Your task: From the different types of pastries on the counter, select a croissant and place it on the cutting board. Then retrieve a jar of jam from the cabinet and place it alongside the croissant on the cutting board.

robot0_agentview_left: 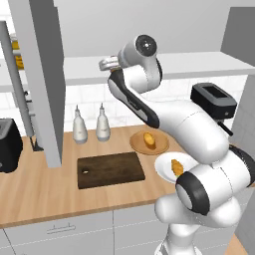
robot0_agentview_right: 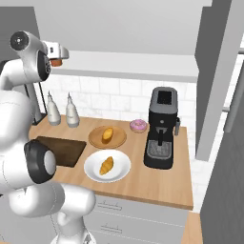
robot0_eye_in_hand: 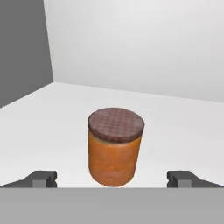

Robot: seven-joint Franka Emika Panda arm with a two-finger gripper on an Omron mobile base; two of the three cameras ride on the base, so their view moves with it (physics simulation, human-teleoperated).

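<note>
Here your hand view shows the wide-open gripper (robot0_eye_in_hand: 112,178) flanking the small orange-brown, brown-lidded jar of jam (robot0_eye_in_hand: 115,146) at centre frame, while the golden croissant (robot0_agentview_right: 106,165) lies on its white plate (robot0_agentview_right: 121,172) lower-centre in the right base view.

jar of jam (robot0_eye_in_hand: 115,148) upright on cabinet (robot0_eye_in_hand: 175,127) shelf, between end effector (robot0_eye_in_hand: 112,178) tips

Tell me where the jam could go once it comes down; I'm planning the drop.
The cutting board is bare, and so is the counter in front of it. It gets crowded to the board's right: the wooden plate with the bun, the white plate with the croissant, the doughnut and the coffee machine.
</note>
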